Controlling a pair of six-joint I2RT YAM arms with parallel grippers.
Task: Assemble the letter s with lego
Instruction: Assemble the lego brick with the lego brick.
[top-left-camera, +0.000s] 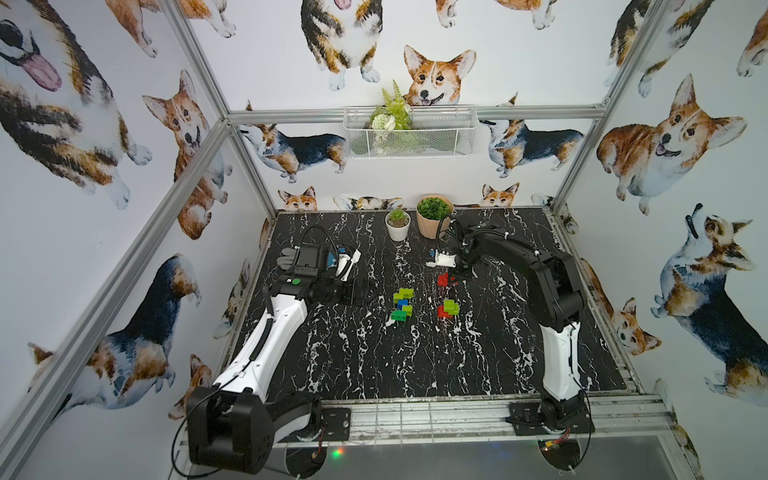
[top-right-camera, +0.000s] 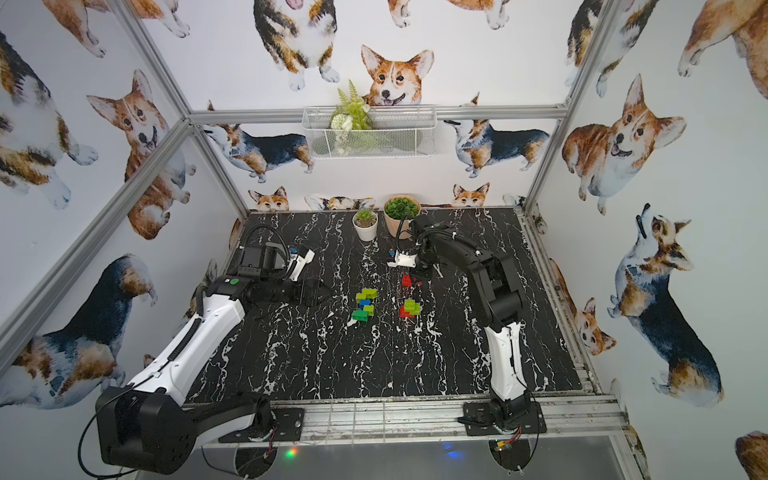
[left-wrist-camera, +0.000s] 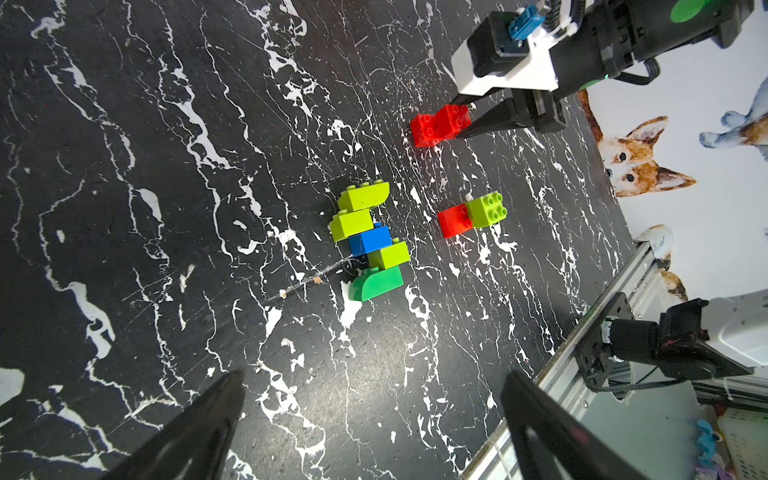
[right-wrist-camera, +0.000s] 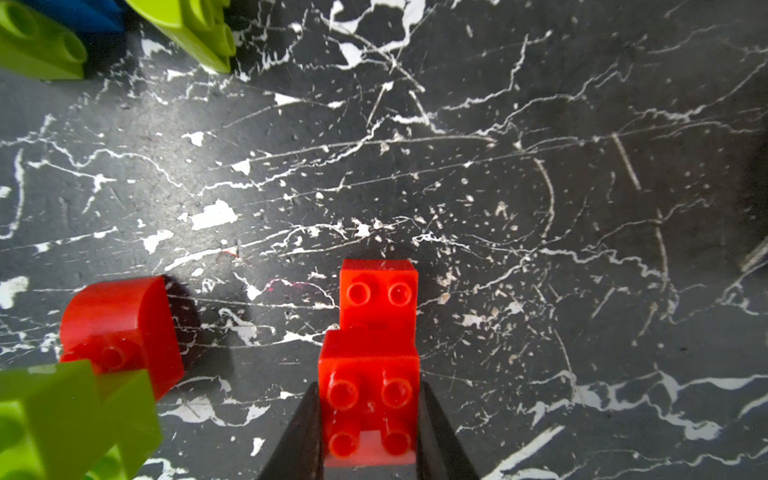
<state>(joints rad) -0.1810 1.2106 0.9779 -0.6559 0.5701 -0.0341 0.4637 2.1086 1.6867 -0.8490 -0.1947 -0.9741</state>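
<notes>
My right gripper (right-wrist-camera: 369, 388) is shut on a red lego brick (right-wrist-camera: 370, 399) that has a second red brick (right-wrist-camera: 378, 291) joined to its far end, low over the black marble tabletop (top-left-camera: 374, 365). Both top views show this pair (top-left-camera: 444, 279) (top-right-camera: 407, 280) right of centre. A joined chain of lime, blue and dark green lego (left-wrist-camera: 370, 245) lies mid-table (top-left-camera: 403, 305). Beside it, a red brick with a lime brick (left-wrist-camera: 471, 214) sits apart (top-left-camera: 449, 309). My left gripper (left-wrist-camera: 374, 376) hangs open and empty, left of the chain (top-left-camera: 359, 291).
A white plant pot (top-left-camera: 398, 226) and a terracotta plant pot (top-left-camera: 433, 216) stand at the back, close behind the right arm's wrist. A wire basket (top-left-camera: 409, 131) hangs on the back wall. An aluminium rail (top-left-camera: 415, 415) runs along the table's front edge.
</notes>
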